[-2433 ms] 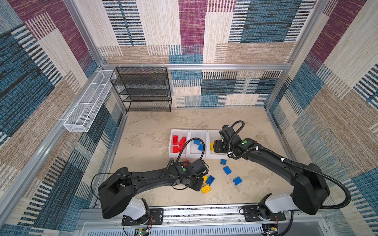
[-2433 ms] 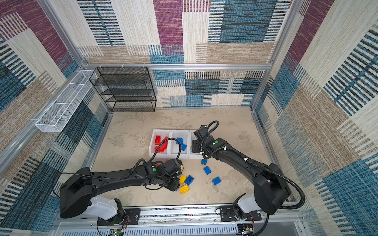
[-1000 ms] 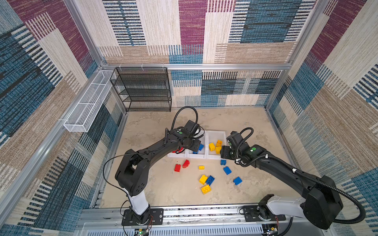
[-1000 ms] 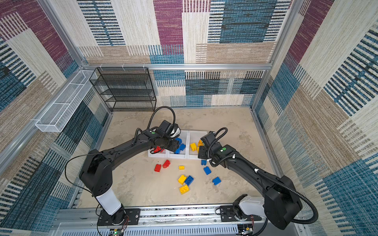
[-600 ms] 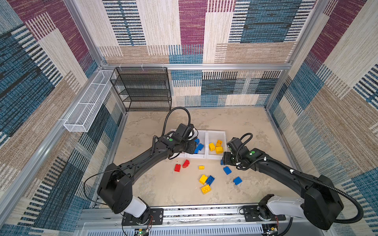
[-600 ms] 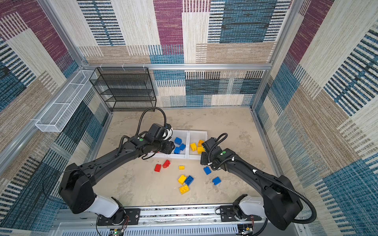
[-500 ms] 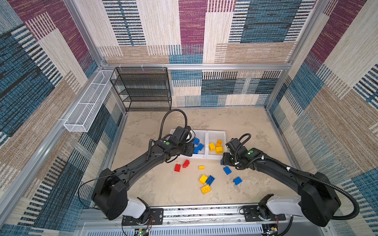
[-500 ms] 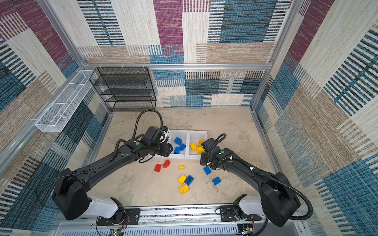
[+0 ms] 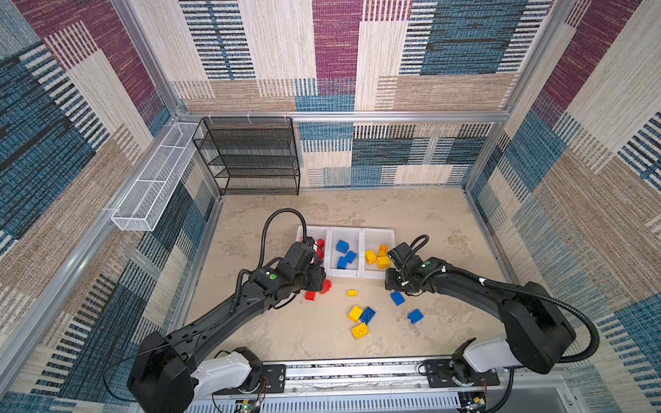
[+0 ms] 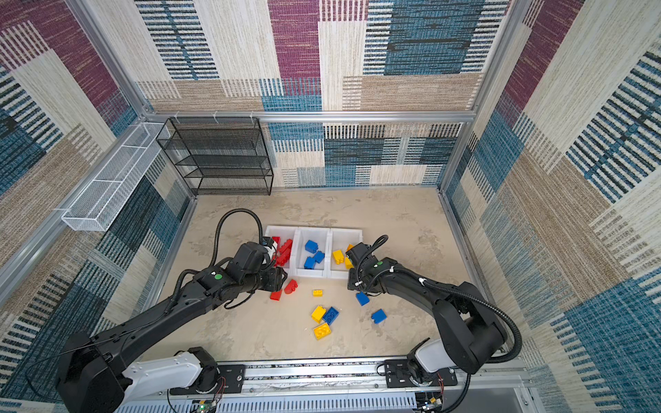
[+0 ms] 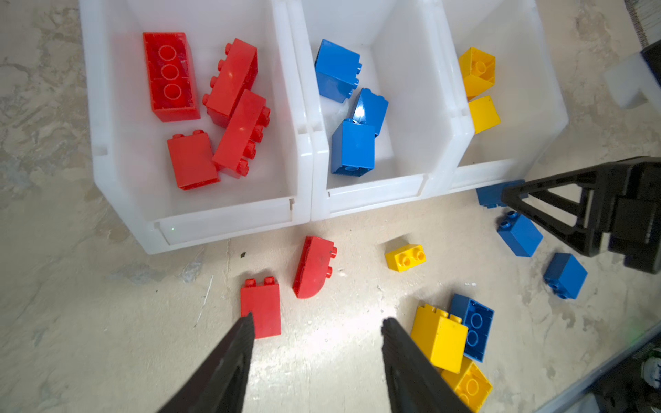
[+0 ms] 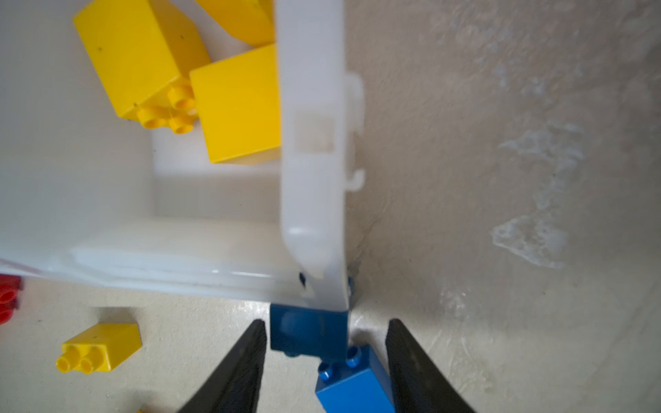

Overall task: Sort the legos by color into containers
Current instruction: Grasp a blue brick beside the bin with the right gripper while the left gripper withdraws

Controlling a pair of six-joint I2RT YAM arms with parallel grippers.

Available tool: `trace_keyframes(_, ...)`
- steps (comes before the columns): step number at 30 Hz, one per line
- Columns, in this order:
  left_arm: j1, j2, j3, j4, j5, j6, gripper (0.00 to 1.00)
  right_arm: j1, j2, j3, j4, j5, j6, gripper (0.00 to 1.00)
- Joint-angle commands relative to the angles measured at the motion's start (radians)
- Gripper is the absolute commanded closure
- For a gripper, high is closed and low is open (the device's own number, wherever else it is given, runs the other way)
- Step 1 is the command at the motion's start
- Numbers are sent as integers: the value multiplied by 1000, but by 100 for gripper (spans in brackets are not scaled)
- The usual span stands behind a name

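Three joined white containers (image 9: 344,229) (image 11: 302,136) hold red, blue and yellow legos, left to right. Loose legos lie in front: a red brick (image 11: 263,311), a rounded red one (image 11: 313,268), a small yellow one (image 11: 405,256) and a yellow-and-blue cluster (image 9: 361,318). My left gripper (image 11: 318,321) (image 9: 318,280) hangs open over bare floor, one fingertip beside the red brick. My right gripper (image 12: 326,327) (image 9: 390,282) is open and straddles two blue bricks: one (image 12: 307,330) against the yellow container's front corner, another (image 12: 352,384) just in front of it.
One more blue brick (image 9: 415,316) lies on the floor to the right. A black mesh rack (image 9: 250,157) stands at the back left wall. A white wire basket (image 9: 153,182) hangs on the left wall. The rail (image 9: 357,372) runs along the front edge.
My left arm has drawn back from over the containers toward the loose red bricks. My right gripper has dropped to the blue bricks at the container's corner, and its jaws have narrowed.
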Motion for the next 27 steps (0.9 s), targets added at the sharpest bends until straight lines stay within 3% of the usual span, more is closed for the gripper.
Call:
trace_keyframes(1,1,-13,-8,9,-12,-29,39,0,19,9,47,-2,-4,46)
trace_keyframes(11,1,-5,7,-5,-11,-17,39,2,48,10,62,-5,-7,63)
trace_keyframes(27,1,-7,-4,13,-10,-42,39,6,-68,-17,15,0,12,72)
